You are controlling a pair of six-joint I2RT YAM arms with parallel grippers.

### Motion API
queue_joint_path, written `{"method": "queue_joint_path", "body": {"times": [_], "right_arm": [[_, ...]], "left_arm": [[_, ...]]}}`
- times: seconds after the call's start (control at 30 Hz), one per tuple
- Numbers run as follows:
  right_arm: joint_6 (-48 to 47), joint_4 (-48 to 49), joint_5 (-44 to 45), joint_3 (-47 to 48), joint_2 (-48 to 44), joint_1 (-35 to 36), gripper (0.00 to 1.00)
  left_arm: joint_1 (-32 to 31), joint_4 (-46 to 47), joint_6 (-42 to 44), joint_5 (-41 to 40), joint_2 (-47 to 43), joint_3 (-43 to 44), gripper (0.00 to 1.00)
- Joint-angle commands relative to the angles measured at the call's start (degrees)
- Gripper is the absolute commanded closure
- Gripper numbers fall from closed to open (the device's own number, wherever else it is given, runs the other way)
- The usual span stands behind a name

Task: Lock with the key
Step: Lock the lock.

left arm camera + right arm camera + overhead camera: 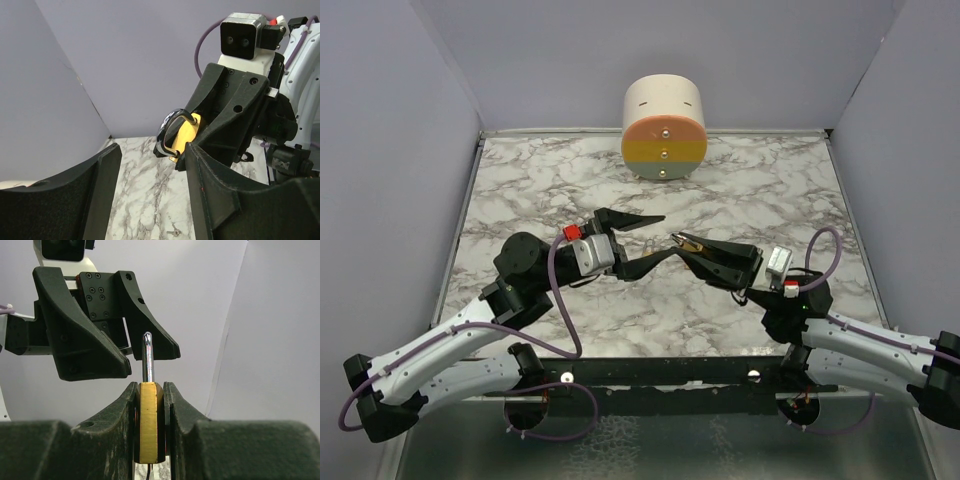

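Note:
My right gripper (686,244) (149,386) is shut on a brass padlock (148,422) (189,134), clamping its flat sides and holding it above the marble table (760,190). The silver shackle (147,357) (171,129) sticks out past the fingertips. My left gripper (665,237) (155,150) faces it, open and holding nothing. One of its fingers (210,190) is close beside the shackle; I cannot tell whether they touch. A small key (174,232) lies flat on the table below the left gripper. The top view shows the key.
A cream cylinder (663,125) with an orange, yellow and pale green striped face stands at the back edge. Grey walls close in the table on the left, right and back. Purple cables loop off both wrists.

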Motion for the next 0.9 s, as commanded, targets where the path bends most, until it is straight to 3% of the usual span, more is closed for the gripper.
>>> {"method": "queue_joint_path", "body": {"times": [0.0,0.47,0.7,0.87], "right_arm": [[0.95,2.56,-0.06,-0.2,-0.05,0.29,0.98],[1.72,3.38,-0.33,-0.45,0.53,0.23,0.98],[2.07,3.88,-0.75,-0.24,0.24,0.29,0.98],[2.53,4.21,-0.73,-0.37,0.35,0.22,0.98]], "left_arm": [[0.13,3.3,0.07,2.57,0.33,0.41,0.46],[0.13,5.36,-0.65,3.55,1.94,0.31,0.64],[0.13,5.23,-0.68,4.27,2.29,0.03,0.67],[0.13,4.54,-0.36,5.74,2.66,0.36,0.88]]}}
